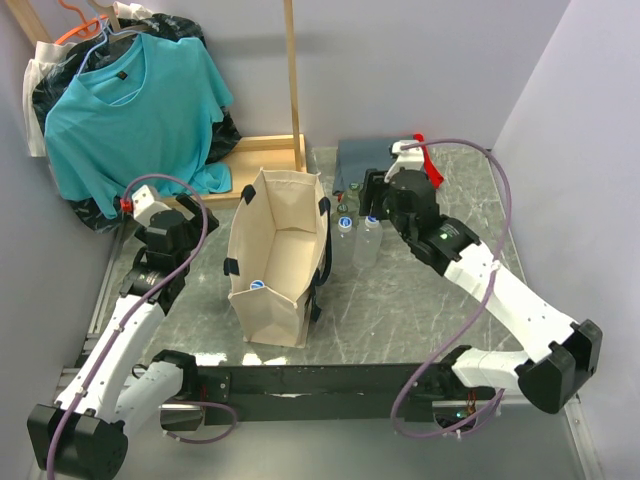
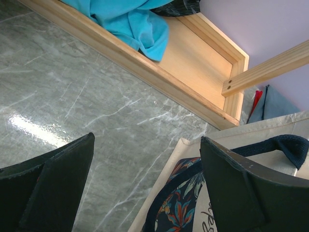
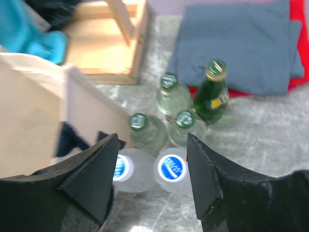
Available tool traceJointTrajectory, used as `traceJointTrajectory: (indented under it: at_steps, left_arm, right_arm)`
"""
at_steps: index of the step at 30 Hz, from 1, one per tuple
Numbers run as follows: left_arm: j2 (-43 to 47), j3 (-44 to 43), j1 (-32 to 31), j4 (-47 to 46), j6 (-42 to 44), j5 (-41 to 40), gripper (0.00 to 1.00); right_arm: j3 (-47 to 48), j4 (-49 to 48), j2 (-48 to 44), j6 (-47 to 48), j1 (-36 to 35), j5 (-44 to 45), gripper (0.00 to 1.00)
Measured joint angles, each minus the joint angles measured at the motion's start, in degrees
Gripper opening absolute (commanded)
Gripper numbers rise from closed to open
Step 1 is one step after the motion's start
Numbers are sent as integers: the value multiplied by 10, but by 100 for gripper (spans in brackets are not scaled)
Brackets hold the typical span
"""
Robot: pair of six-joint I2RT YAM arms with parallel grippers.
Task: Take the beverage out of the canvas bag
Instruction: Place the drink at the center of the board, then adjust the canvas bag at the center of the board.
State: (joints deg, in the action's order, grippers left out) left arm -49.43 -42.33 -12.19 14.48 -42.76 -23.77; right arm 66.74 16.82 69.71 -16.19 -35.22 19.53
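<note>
The beige canvas bag point(image 1: 275, 255) stands open at the table's middle, with black handles. A bottle with a blue-and-white cap point(image 1: 257, 285) stands inside it near the front. My left gripper point(image 1: 195, 215) is open and empty, left of the bag; its wrist view point(image 2: 147, 137) shows the bag's rim point(image 2: 251, 133) beside its right finger. My right gripper point(image 1: 372, 192) is open and empty, above a cluster of bottles right of the bag. In its wrist view point(image 3: 151, 136) a clear blue-capped bottle point(image 3: 172, 167) stands below, between the fingers, apart from them. The bag's wall point(image 3: 29, 111) is at the left.
Beside the bag stand another blue-capped bottle point(image 3: 120, 166), three green-capped clear bottles point(image 3: 138, 121) and a dark green bottle point(image 3: 215, 92). A grey-blue cloth point(image 1: 365, 155) lies behind them. A wooden frame point(image 1: 270, 150) and a teal shirt point(image 1: 130, 110) over a black plastic bag stand back left.
</note>
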Motion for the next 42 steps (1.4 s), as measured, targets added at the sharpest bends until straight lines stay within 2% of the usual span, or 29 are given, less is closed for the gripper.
traceJointTrajectory:
  at_steps: [12,20,34,42]
  left_arm:
    - [5,0,0,0,-1,0,96]
    - [5,0,0,0,-2,5,96]
    - [24,0,0,4,-1,5,96]
    - [37,5,0,12,2,6,96]
  right_arm:
    - [142,72,11,40,-18,-110,70]
    - [275,132,104,82,-114,-132,70]
    - [365,189,207,87,-185,-192,70]
    - [353,204,246,82,-225,-195,72]
